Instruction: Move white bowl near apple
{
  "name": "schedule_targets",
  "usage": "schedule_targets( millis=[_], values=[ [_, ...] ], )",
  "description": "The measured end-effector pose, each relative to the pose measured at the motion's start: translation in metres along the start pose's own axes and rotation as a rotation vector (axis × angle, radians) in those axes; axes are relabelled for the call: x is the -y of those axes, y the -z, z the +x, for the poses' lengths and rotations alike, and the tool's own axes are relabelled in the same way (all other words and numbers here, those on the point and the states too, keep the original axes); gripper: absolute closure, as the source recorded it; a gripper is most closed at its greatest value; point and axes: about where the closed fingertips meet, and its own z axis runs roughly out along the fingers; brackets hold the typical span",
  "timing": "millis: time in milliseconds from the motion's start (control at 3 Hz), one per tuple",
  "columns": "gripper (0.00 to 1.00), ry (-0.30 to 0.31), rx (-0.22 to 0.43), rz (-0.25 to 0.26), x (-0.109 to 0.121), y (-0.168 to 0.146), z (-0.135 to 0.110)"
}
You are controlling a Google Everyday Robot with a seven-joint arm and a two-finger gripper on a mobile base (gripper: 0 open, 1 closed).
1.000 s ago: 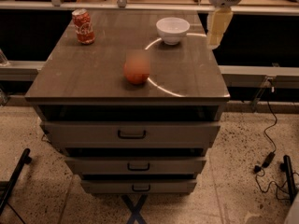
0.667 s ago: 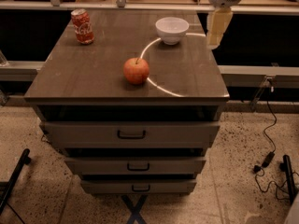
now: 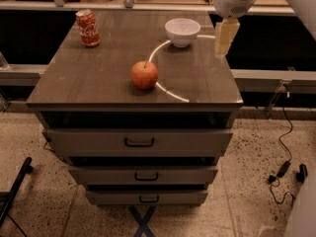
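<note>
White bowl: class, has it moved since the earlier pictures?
No. The white bowl keeps its place near the back edge of the cabinet top, right of the soda can; the gripper hangs to its right.

Bare tabletop separates white bowl from end effector at right.

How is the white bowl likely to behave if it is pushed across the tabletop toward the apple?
The white bowl looks glossy and rigid, so it would probably slide rather than flex. Its narrow foot suggests a high push might tip it. The gripper hangs to its right, not touching it.
</note>
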Motion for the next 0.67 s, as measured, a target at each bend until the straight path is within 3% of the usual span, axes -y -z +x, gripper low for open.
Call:
schedule_targets(
  millis=[667],
  values=[
    [0.00, -0.007, 0.031, 0.094, 0.021, -0.042, 0.013]
  ],
)
